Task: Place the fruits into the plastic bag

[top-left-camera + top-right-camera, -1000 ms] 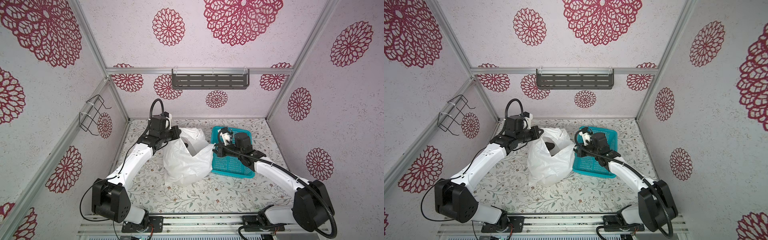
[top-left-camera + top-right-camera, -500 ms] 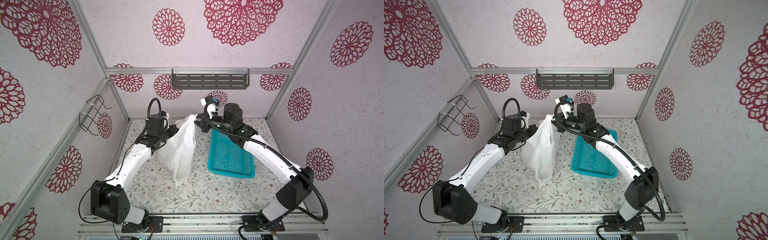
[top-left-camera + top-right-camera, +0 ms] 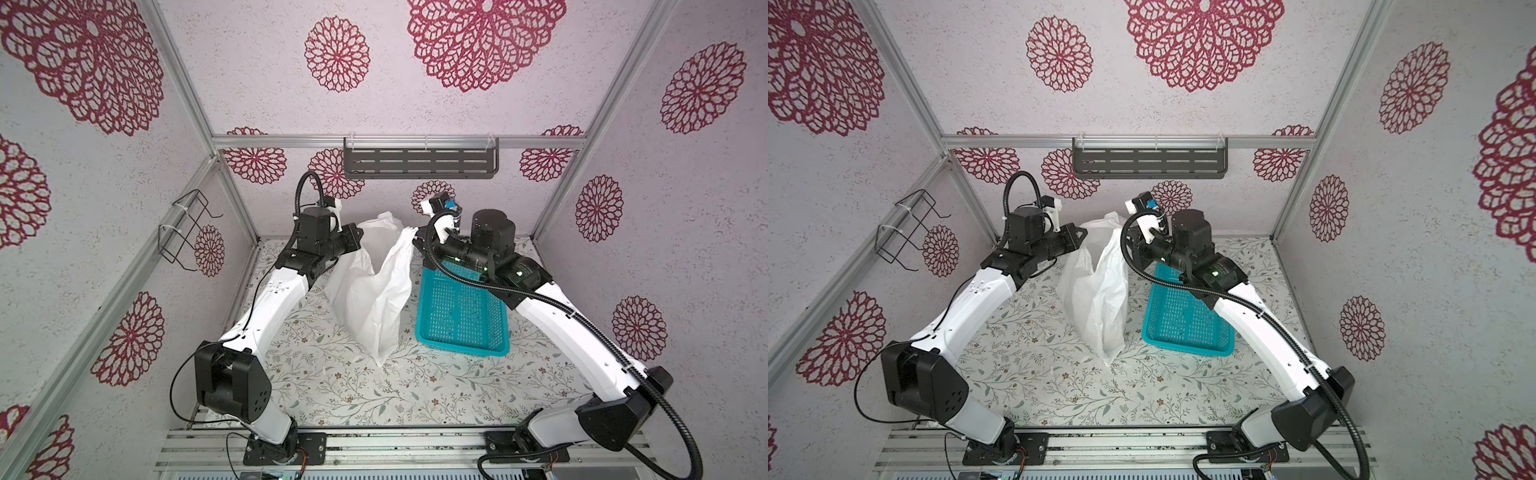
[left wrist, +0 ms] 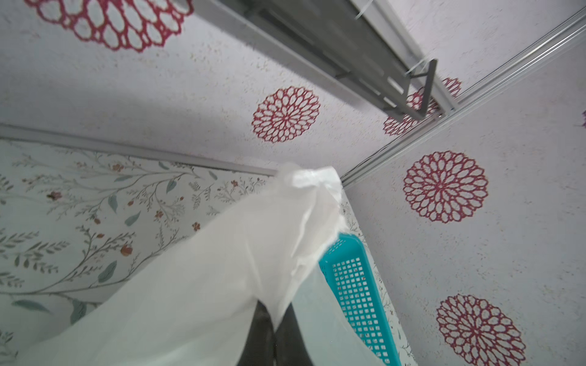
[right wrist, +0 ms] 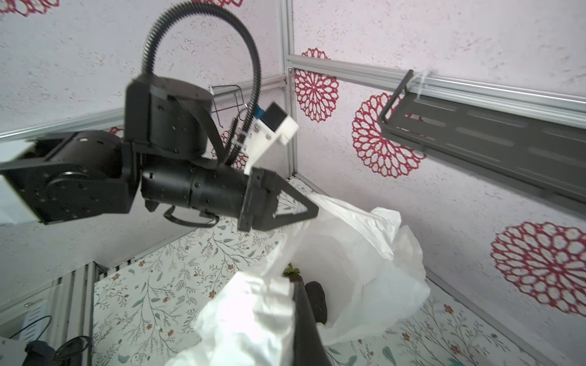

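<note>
1. Plastic bag (image 3: 374, 291) hangs between the two arms toward the back of the table (image 3: 353, 395), its lower tip reaching the floral mat. The film is thin, crinkled and limp. It should weigh little, sag wherever it is unsupported, and slide easily out of a loose pinch. The rim and handle loops look like the only sensible places to hold it.
2. The left gripper (image 3: 359, 239) is clamped on the bag's left rim. The left wrist view shows film bunched between its closed fingers (image 4: 264, 336).
3. Down inside the mouth, the right wrist view shows a near-black fruit (image 5: 317, 301) and a leafy green tuft (image 5: 291, 271). That load is probably what pulls the film taut.
4. The right gripper (image 3: 415, 237) is pinched shut on the opposite rim, so the mouth stands open between the arms.
5. The basket (image 3: 461, 316) sits just right of the bag, and no fruit shows in it in either top view.
6. A second ago the bag lay slumped on the table with the right gripper low over the basket. Half a second ago it was lifted but drawn narrow. Now the mouth is spread wider.
</note>
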`<state>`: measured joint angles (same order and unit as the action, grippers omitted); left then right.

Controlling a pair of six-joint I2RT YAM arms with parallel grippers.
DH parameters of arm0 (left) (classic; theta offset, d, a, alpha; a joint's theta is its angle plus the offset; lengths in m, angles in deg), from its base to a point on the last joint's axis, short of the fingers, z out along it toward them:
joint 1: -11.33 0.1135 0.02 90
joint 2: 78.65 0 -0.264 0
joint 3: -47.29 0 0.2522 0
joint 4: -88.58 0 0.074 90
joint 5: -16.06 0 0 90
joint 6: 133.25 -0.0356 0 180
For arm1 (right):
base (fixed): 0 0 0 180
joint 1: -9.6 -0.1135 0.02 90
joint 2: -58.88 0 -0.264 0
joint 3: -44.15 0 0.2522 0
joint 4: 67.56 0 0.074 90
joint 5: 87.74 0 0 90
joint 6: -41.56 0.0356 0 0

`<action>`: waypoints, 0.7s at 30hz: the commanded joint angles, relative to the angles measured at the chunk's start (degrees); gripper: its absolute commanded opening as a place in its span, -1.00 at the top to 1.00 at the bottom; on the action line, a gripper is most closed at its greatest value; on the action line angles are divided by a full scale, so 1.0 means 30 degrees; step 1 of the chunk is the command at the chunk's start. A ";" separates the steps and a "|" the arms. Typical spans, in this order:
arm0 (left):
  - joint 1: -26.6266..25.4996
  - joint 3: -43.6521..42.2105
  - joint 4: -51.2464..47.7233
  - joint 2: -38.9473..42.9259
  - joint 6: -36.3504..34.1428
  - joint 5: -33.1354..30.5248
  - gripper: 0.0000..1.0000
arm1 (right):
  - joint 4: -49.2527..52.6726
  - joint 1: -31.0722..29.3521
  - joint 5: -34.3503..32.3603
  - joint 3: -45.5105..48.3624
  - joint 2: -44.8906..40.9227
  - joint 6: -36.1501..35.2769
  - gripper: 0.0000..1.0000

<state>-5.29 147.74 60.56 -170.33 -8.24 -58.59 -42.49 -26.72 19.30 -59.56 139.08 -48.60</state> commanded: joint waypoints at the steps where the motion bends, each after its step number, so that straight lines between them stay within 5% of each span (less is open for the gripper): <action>1: -0.0087 0.0569 0.2794 0.0716 -0.0454 0.0568 1.00 | -0.1261 0.0020 -0.1824 0.0599 -0.1838 -0.0606 1.00; 10: -0.0406 -0.3815 0.3960 0.1482 0.0705 0.0198 1.00 | -0.1570 0.0672 -0.2467 0.3845 -0.1724 0.1752 1.00; 21: -0.0174 -0.5753 0.4022 0.1551 0.1119 -0.0606 1.00 | 0.0421 0.5328 -0.2607 0.4212 0.2525 0.7844 1.00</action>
<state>-6.23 130.67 70.57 -166.64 -5.51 -59.57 -43.37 -13.17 12.41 -45.55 145.20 -32.01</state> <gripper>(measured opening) 0.043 0.043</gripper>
